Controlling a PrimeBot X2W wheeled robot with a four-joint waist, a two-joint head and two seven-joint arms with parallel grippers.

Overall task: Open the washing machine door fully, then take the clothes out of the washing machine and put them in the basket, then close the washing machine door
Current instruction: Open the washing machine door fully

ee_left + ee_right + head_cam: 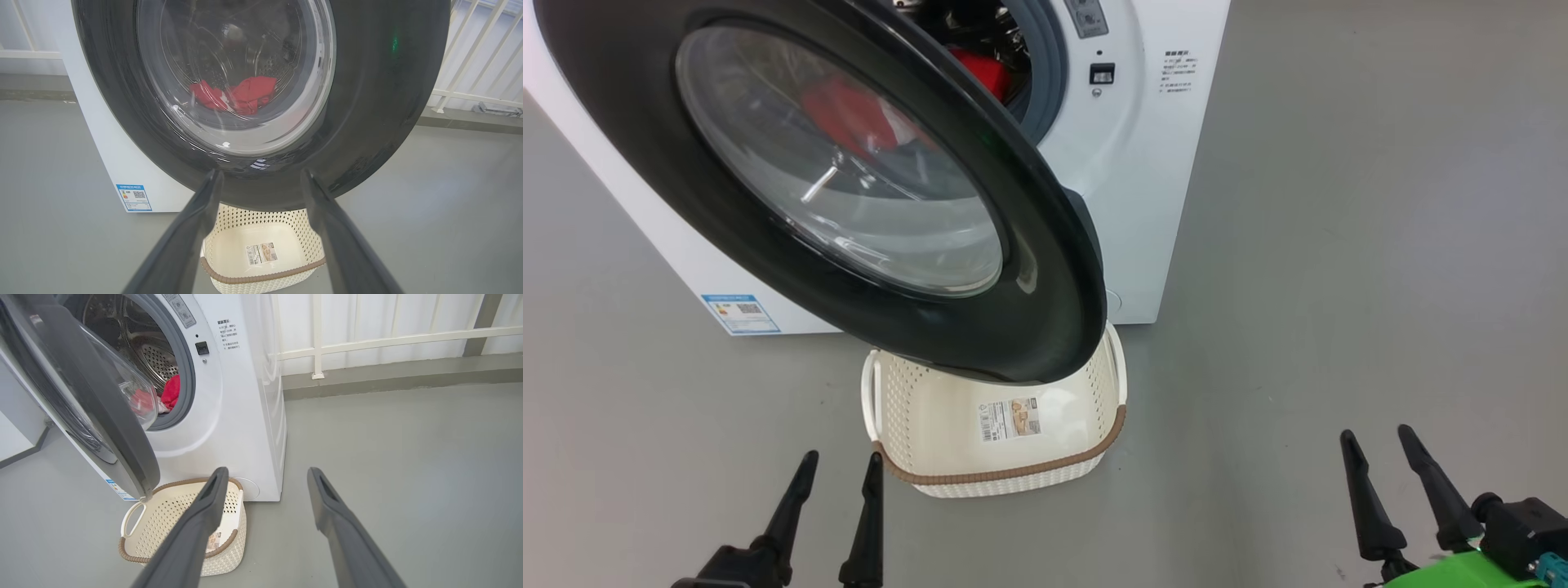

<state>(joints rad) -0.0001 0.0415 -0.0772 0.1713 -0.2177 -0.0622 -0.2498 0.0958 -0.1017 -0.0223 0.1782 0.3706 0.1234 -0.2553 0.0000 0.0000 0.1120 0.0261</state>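
1. Glossy black plastic is being shown by the wide rim of the washing machine door [833, 180], which is being held partly swung out from the washing machine [1143, 204]. Its lower edge is hanging over the far part of the basket [931, 425] on the floor [1339, 245].
2. Bright red clothes [172, 392] are being kept low in the steel drum [157, 359] and are also being glimpsed through the bulging glass.
3. The left pincer [843, 457] is being held with its fingers apart and nothing between them, just beside the basket's near corner and short of the door. The right pincer [1375, 431] is likewise being carried spread and empty, well off to the right over bare floor.
4. The door is being judged stiff, fairly heavy and slick. The free edge of the rim, away from the hinge, is being favoured as the place to hook or push, and the glass is being left alone.
5. The clothes are being judged soft, light and limp. A raised fold in the middle of the heap is being favoured for pinching, since a trailing corner may snag on the rubber ring [190, 375].
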